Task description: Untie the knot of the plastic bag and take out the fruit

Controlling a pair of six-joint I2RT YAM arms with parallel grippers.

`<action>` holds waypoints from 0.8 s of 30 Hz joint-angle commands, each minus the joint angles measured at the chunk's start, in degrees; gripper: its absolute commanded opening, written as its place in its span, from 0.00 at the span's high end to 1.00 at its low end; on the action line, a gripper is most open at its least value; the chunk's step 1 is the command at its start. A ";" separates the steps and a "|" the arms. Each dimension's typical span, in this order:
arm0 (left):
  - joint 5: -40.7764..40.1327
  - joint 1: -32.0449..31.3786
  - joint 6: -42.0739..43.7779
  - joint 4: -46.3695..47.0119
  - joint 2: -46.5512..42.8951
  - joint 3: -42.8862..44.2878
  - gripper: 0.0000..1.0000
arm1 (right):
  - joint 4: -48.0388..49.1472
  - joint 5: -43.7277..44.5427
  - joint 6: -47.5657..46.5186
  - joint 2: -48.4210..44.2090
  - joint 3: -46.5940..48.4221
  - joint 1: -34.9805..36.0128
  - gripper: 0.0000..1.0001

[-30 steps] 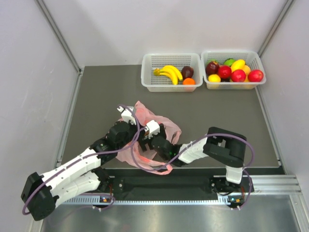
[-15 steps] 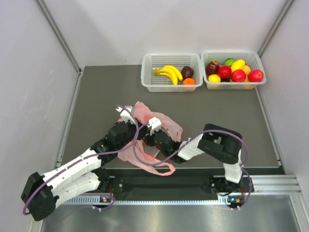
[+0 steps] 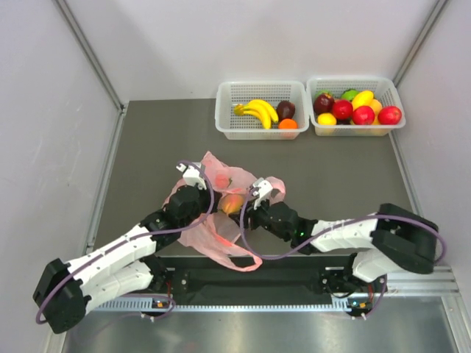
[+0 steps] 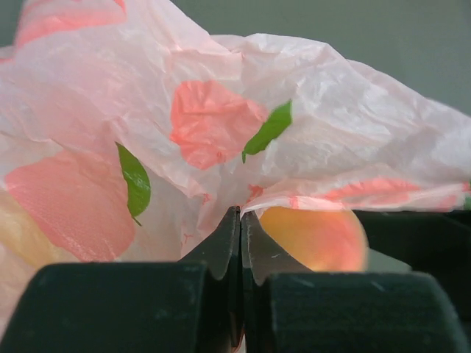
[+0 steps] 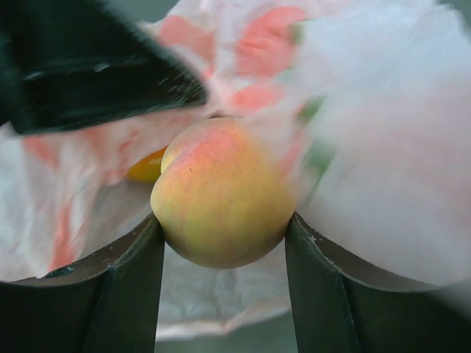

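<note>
Because the peach (image 5: 221,195) is round and smooth and the right jaws grip it only at two small patches on either side of its middle, a light squeeze or a quick swing could let it squirt out and roll off across the surface (image 3: 147,140). Crinkled film of the plastic bag (image 4: 331,132) hangs close beside one side of that grip. If a fold is trapped there, the bag would likely be dragged along with the peach. The left jaws are closed flat on a thin fold of the same film, and such plastic may slide free or tear under a pull, leaving nothing to hold the bag down. An orange-yellow fruit (image 5: 147,168) lies deeper inside and could tumble out if the bag is jerked. The knot cannot be made out in any view.

The peach sits at the bag's mouth, between the two wrists, near the front edge of the surface. Whether it is wholly clear of the film is hard to tell. The left arm (image 3: 118,254) reaches forward and to the right from its base, low, with its wrist at the bag's left side. The right arm (image 3: 346,234) lies stretched to the left along the near edge, also low, with its wrist aimed into the bag's opening.
</note>
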 commanded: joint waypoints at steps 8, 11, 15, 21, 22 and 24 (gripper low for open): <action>-4.94 1.43 4.06 2.08 4.41 5.98 1.00 | -26.19 -27.63 5.51 -26.41 -3.46 0.27 1.00; -3.27 1.78 3.62 3.40 6.08 6.06 1.00 | -28.64 -31.33 4.55 -38.35 -2.86 0.18 1.00; -2.21 1.78 3.62 4.19 6.70 5.80 1.00 | -34.70 -33.70 -1.60 -43.57 3.45 -1.31 1.00; -0.98 2.04 3.70 4.19 5.82 5.45 1.00 | -42.70 -20.40 -4.17 -39.28 14.97 -9.56 1.00; -0.72 2.04 3.79 4.19 5.64 5.36 1.00 | -43.50 -12.43 -4.16 -37.70 16.64 -12.36 1.00; 0.24 2.13 4.06 4.19 5.03 5.19 1.00 | -43.77 -7.10 -4.07 -31.99 21.55 -15.71 1.00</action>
